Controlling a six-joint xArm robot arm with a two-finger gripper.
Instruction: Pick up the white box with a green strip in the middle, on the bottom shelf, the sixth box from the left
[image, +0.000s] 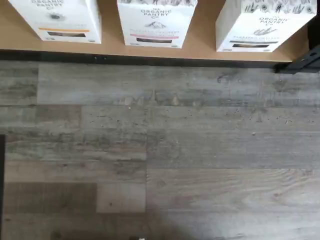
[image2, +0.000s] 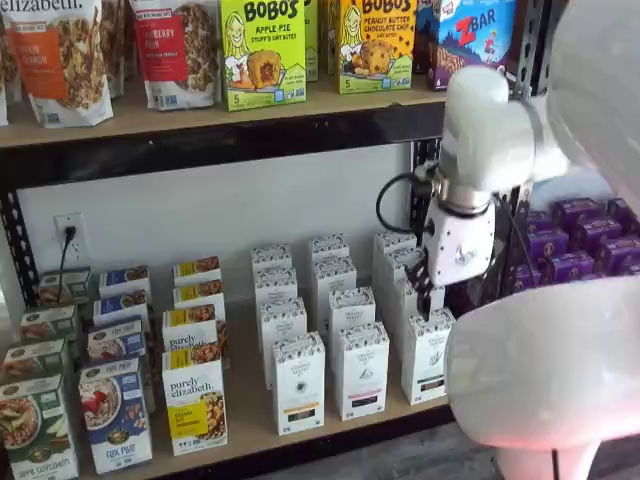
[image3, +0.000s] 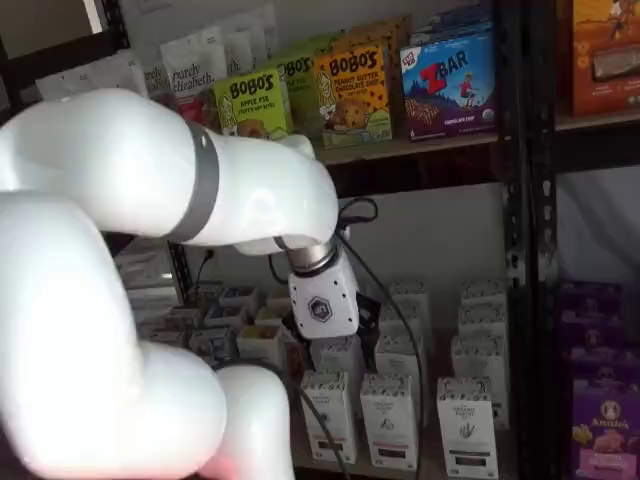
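Note:
The white box (image: 260, 25) with the dark greenish strip stands upright at the front of the bottom shelf (image: 200, 49), beside like cartons with a pink strip (image: 156, 22) and an orange strip (image: 59, 19). In both shelf views it is the rightmost front carton (image2: 428, 356) (image3: 467, 425). My gripper (image2: 430, 288) hangs from the white arm in front of the rows of white cartons, above and in front of the white box and apart from it. Its white body (image3: 322, 300) and dark fingers show. The fingers stand wide open, and nothing shows in them.
Grey plank floor (image: 160, 150) lies in front of the shelf's black rail (image: 150, 59). Cereal and granola boxes (image2: 115, 415) fill the shelf's left part. Purple boxes (image2: 580, 245) stand beyond the black upright on the right. The upper shelf (image2: 200, 115) holds snack boxes.

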